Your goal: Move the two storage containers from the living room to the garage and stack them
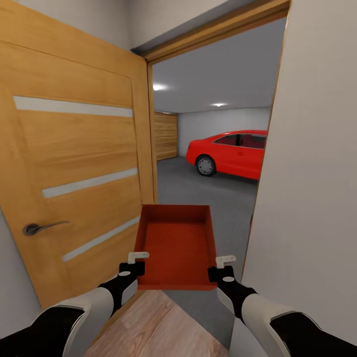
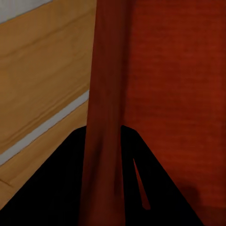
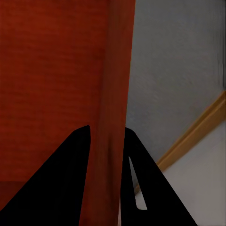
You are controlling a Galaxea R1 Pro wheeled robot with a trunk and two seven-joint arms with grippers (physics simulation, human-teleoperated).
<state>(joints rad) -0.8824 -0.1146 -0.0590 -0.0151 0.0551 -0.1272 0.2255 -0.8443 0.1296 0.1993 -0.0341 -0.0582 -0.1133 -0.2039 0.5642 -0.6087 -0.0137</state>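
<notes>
The orange-red container [image 1: 177,245] is empty and is held level in the doorway to the garage [image 1: 213,124]. The left gripper [image 1: 134,265] clamps its left wall, the right gripper [image 1: 222,267] its right wall. Beyond stands a red car [image 1: 229,152] on the grey floor [image 1: 198,191].

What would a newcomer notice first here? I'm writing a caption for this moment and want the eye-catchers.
First, the orange-red storage container, held level in the middle between the left gripper and right gripper, each clamped on a side wall. Beyond it, through the doorway, a shiny red car stands on the garage's dark grey floor. On the left, the open honey-brown door swings inward.
</notes>
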